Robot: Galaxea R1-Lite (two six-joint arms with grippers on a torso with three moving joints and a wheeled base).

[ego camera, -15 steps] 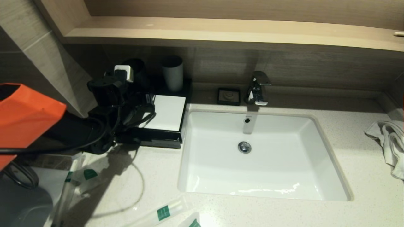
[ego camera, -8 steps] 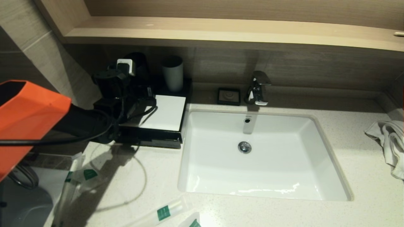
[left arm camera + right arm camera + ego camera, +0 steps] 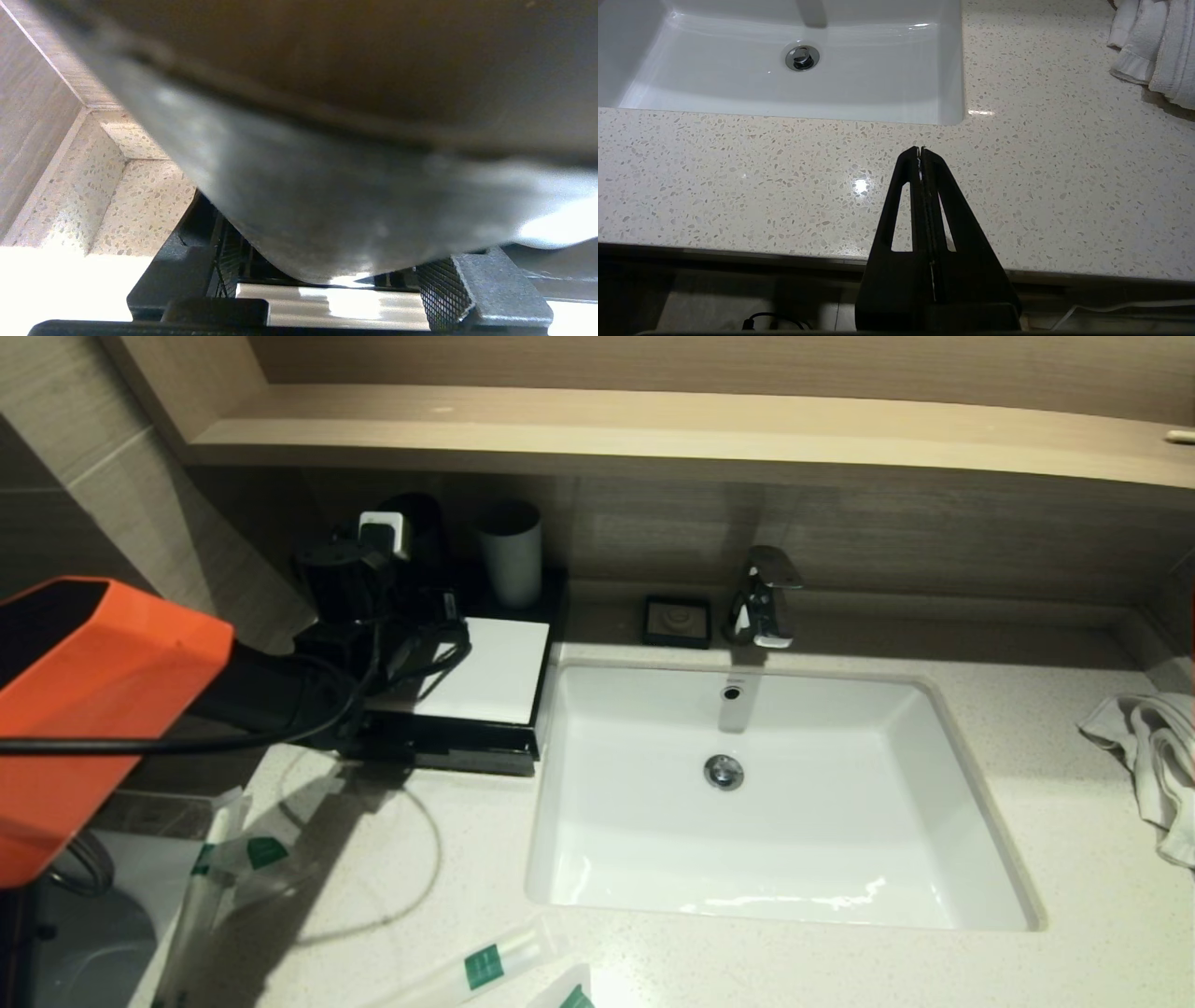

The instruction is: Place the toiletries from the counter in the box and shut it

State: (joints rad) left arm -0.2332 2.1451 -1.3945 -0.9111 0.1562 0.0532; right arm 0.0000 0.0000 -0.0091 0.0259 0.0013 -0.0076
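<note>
**Counter** [image 3: 1074, 896], speckled stone, surrounds the landmark for every position given here, the white **sink** [image 3: 653, 859].

**Left arm** [image 3: 93, 691], orange-shelled, reaches from the near left of the sink toward the far left of it. This is probably so that the arm can work on the box rather than on the loose items.

**Box** [image 3: 495, 672], black with a flat white top face, stands just beside the sink's left rim on a dark tray. Whether the white face is a closed lid or the floor of the open box cannot be told. The box sits where one arm can reach both it and the packets.

**Towel** [image 3: 1144, 756], crumpled, lies well to the right of the sink and takes no part in the task.

**Left gripper** [image 3: 331, 298] hangs over the far-left part of the box, away from the sink. Its mesh-faced fingers [image 3: 441, 291] stand spread, with something clamped between them. Its large grey curved surface fills the wrist view. What it is cannot be told.

**Right gripper** [image 3: 920, 151] is parked above the counter's front edge, before the sink's near right corner. Its fingers are pressed together on nothing, which marks this arm as idle.

**Toiletry packets**, clear sleeves with green labels, are not yet packed. One [image 3: 485, 963] and a second [image 3: 574, 999] lie in front of the sink's near left corner. A third [image 3: 252, 854] lies further left of it. Judged from this, the loading has hardly begun.
</note>
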